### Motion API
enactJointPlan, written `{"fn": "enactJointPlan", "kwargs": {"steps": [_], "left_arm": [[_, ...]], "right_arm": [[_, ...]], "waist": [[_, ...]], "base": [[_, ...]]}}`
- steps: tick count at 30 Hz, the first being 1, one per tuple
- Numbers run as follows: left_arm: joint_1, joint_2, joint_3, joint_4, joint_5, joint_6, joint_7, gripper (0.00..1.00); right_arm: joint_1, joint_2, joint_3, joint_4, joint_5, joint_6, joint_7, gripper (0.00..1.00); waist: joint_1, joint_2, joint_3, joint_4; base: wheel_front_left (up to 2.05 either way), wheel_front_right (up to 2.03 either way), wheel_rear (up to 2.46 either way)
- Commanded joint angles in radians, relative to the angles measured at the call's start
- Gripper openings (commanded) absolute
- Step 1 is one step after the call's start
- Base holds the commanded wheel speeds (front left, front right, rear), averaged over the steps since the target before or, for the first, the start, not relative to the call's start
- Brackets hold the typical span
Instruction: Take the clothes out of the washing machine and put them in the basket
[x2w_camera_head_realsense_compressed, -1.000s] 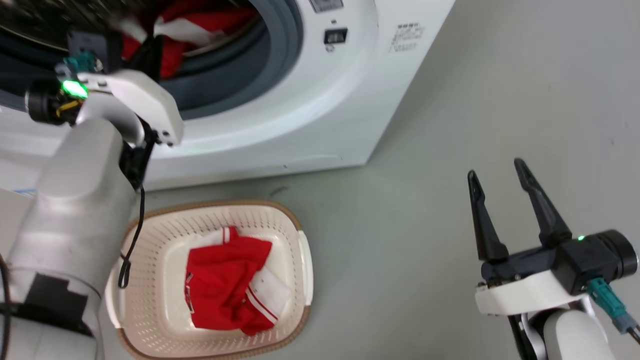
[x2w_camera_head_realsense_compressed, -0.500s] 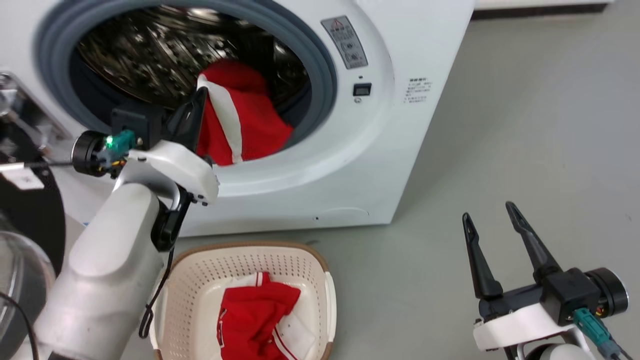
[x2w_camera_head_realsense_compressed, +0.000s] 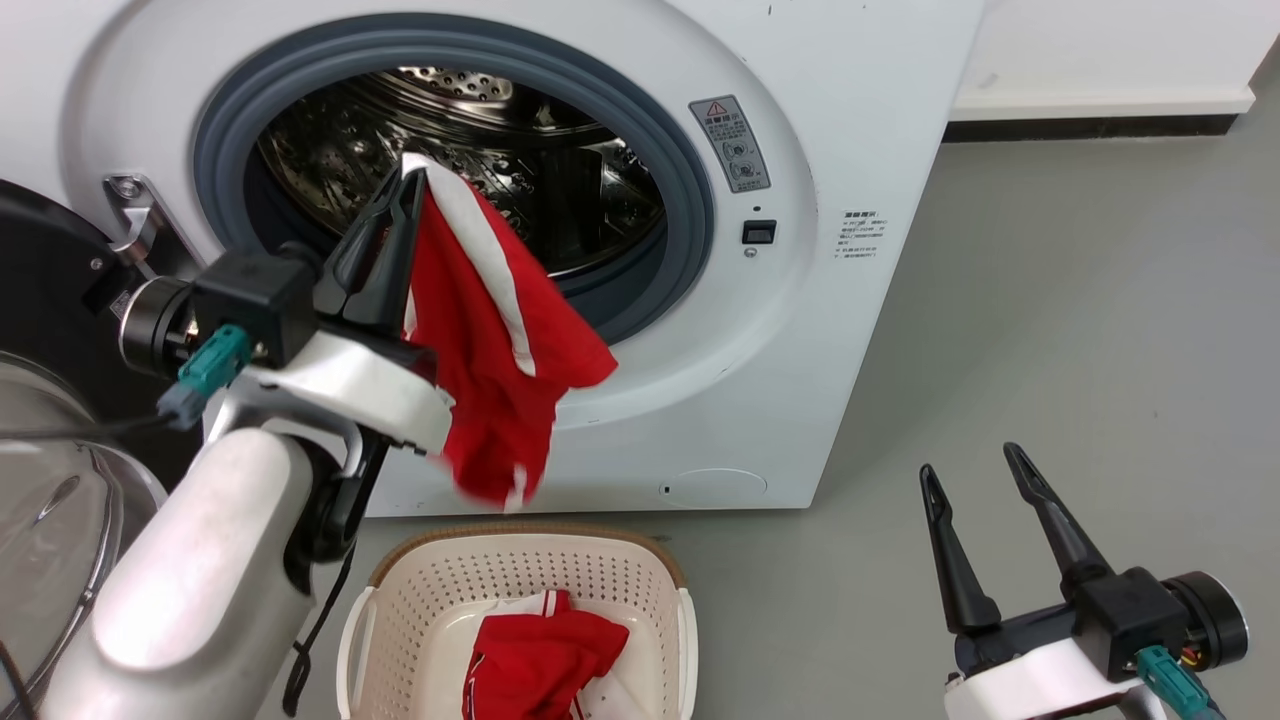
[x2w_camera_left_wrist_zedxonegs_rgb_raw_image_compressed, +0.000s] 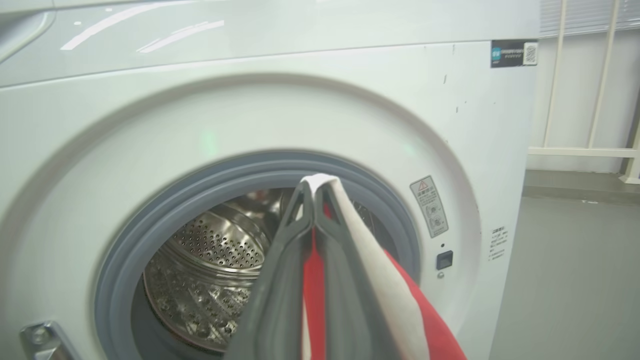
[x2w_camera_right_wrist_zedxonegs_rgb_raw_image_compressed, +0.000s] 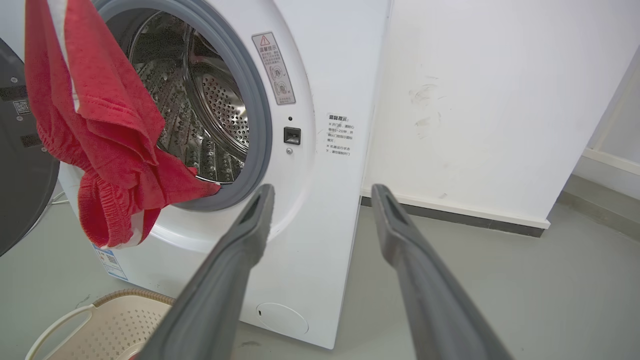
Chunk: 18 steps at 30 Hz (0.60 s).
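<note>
Left fingers (x2w_camera_head_realsense_compressed: 398, 220) are clenched on a red garment (x2w_camera_head_realsense_compressed: 490, 350) at its white stripe, holding it in front of the washing machine (x2w_camera_head_realsense_compressed: 860, 130) opening. The cloth hangs limp, its hem near the far rim of the basket (x2w_camera_head_realsense_compressed: 530, 532). Another red piece (x2w_camera_head_realsense_compressed: 545, 650) lies inside the basket. Right fingers (x2w_camera_head_realsense_compressed: 1048, 512) are spread, empty, well above the floor (x2w_camera_head_realsense_compressed: 1100, 300).

Judgement: carry the garment over the basket's centre, lower until the cloth pools, then release. The soft knit drapes and could catch on the woven-look rim.

Drum (x2w_camera_head_realsense_compressed: 470, 130): shiny perforated steel. Gasket (x2w_camera_head_realsense_compressed: 690, 200): grey rubber. Basket: cream holed plastic.
</note>
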Motion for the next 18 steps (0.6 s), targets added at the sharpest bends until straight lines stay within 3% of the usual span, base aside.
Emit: {"fn": "enactJointPlan", "kwargs": {"steps": [1, 9, 18], "left_arm": [[0.024, 0.013, 0.002, -0.042, 0.009, 0.015, 0.008, 0.0], [0.128, 0.066, 0.008, -0.248, 0.019, 0.082, 0.054, 0.0], [0.234, 0.095, -0.008, -0.355, 0.012, 0.117, 0.081, 0.0]], "right_arm": [[0.016, 0.001, 0.003, 0.002, -0.001, -0.001, -0.002, 1.0], [0.022, 0.001, 0.007, 0.0, 0.0, -0.001, -0.002, 1.0], [0.022, 0.001, 0.001, -0.004, -0.009, -0.001, -0.002, 1.0]], "waist": [[0.0002, -0.0001, -0.006, 0.002], [0.0002, -0.0001, -0.018, 0.002], [0.0002, -0.0001, -0.007, 0.011]], "base": [[0.0, 0.0, 0.0], [0.0, 0.0, 0.0], [0.0, 0.0, 0.0]]}}
